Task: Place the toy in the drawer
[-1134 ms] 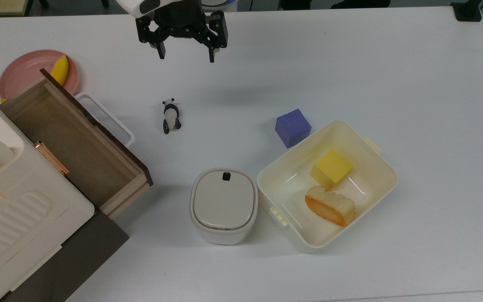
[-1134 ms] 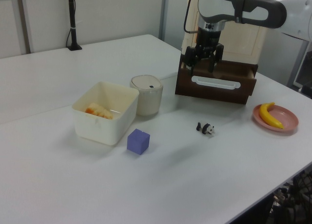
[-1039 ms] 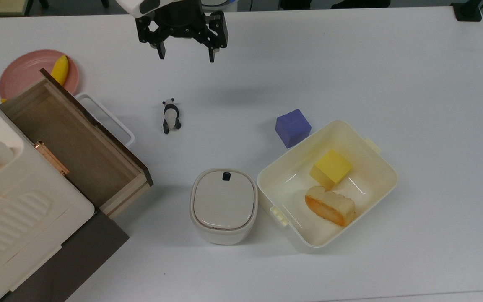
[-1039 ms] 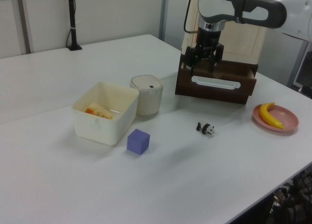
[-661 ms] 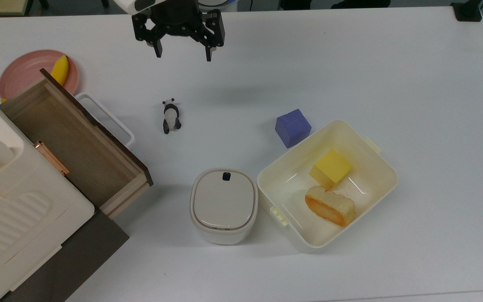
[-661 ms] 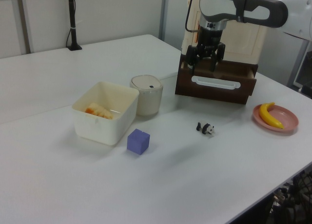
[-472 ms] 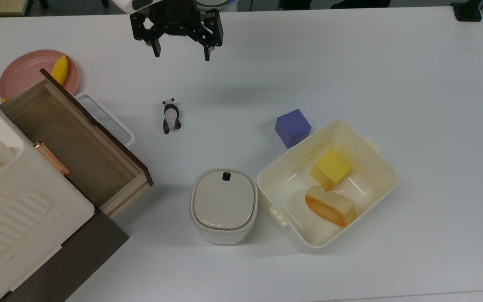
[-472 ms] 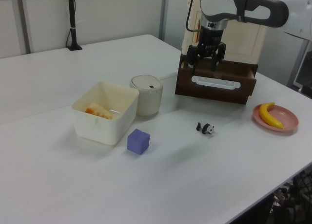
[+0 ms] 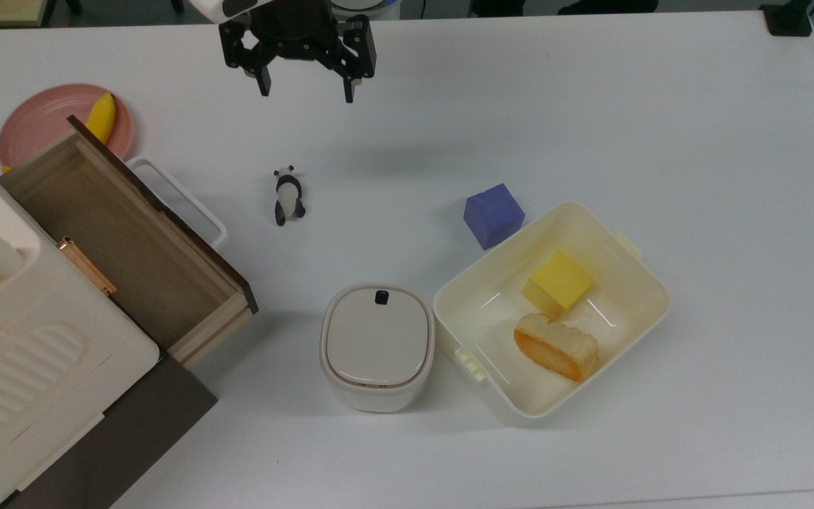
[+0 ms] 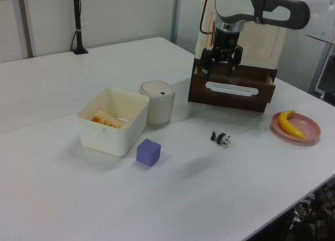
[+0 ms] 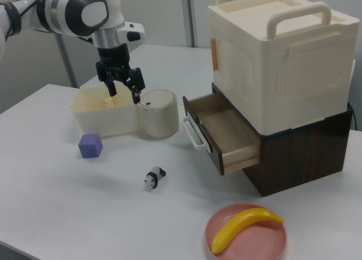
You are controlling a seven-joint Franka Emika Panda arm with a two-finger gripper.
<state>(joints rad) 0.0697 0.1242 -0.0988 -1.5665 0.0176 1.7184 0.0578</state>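
Black-and-white toy [image 9: 288, 196] lies on the white table [image 9: 591, 106], apart from everything; I see my gripper [image 9: 304, 92] hanging above the table near the top view's upper edge, fingers spread wide, holding nothing; drawer [image 9: 124, 240] stands pulled open, toy just beyond its white loop handle [image 9: 181, 198]; purple cube [image 9: 493, 215] beside cream tub [image 9: 629, 268].

We see the gripper [image 11: 124, 94] high above the table, its jaws wide apart and holding nothing. Well below the jaws lies the panda [image 11: 153, 177]. The drawer [image 11: 222, 133] stands pulled out, off to their side.
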